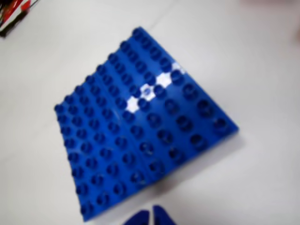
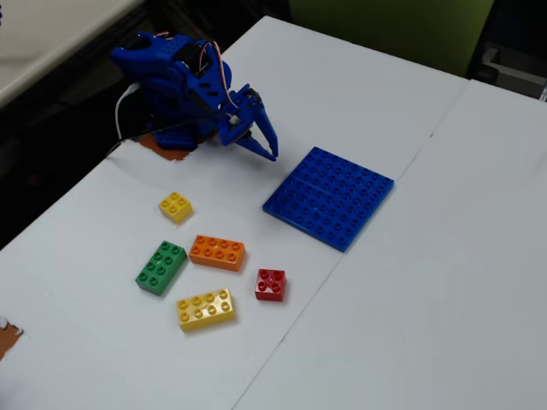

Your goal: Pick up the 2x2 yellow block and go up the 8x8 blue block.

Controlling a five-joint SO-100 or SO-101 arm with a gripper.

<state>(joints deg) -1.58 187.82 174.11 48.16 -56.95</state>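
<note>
The 2x2 yellow block (image 2: 175, 206) lies on the white table in the fixed view, left of and nearer the camera than the arm; it is out of the wrist view. The 8x8 blue block (image 2: 329, 196) lies flat to the right of it and fills the middle of the wrist view (image 1: 140, 122). My gripper (image 2: 272, 155) hangs just off the baseplate's far left corner, well apart from the yellow block. At the wrist view's bottom edge its fingertips (image 1: 151, 217) sit almost together with nothing between them.
An orange eight-stud brick (image 2: 217, 252), a green brick (image 2: 161, 267), a longer yellow brick (image 2: 205, 309) and a red brick (image 2: 270, 284) lie in front of the yellow block. The table's left edge (image 2: 51, 213) drops off beside the arm base. A red-black object (image 1: 14, 14) lies far left.
</note>
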